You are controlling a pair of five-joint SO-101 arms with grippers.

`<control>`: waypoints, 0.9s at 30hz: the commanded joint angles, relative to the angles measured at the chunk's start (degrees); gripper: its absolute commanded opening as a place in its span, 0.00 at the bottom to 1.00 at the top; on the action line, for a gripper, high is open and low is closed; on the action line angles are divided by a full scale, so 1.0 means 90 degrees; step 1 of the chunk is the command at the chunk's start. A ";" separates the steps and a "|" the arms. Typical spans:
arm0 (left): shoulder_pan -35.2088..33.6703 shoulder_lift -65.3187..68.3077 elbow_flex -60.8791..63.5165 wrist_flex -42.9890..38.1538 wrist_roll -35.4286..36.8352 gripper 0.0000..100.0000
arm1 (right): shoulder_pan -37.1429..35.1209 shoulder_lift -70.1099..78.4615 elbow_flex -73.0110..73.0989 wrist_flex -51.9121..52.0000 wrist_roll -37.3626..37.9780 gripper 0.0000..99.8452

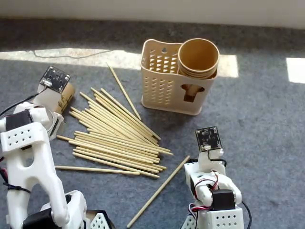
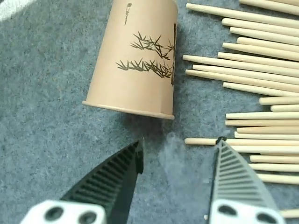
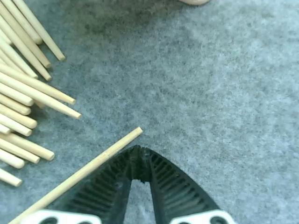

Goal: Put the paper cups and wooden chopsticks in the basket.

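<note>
Left tool (image 2: 179, 141) spread just beside tipped paper cup (image 2: 135, 60), we judge for grasping; right tool (image 3: 140, 149) closed, well apart from cup.

cam overhead, wrist cams close & low, chopsticks (image 1: 119, 147) shared

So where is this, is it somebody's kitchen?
Probably an indoor robot practice spot, not a kitchen: grey carpet, a sunlight patch, and the white left arm and right arm beside loose chopsticks.

The cup (image 2: 135, 60) is showing matt paper, the chopsticks (image 1: 119, 138) smooth bare wood, the basket (image 1: 162, 86) glossy plastic, the carpet (image 1: 267, 124) rough, fuzzy cloth.
</note>
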 commanded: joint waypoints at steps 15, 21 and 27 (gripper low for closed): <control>-0.0083 -0.0161 0.2212 -0.3448 0.0752 0.24 | 0.0063 -0.0034 0.0620 0.0063 0.0000 0.01; 0.0278 -0.0161 0.2896 -0.4650 0.1201 0.24 | 0.0063 -0.0034 0.0620 0.0063 0.0000 0.01; 0.0737 -0.0161 0.3160 -0.5148 0.1651 0.21 | 0.0063 -0.0034 0.0620 0.0063 0.0000 0.01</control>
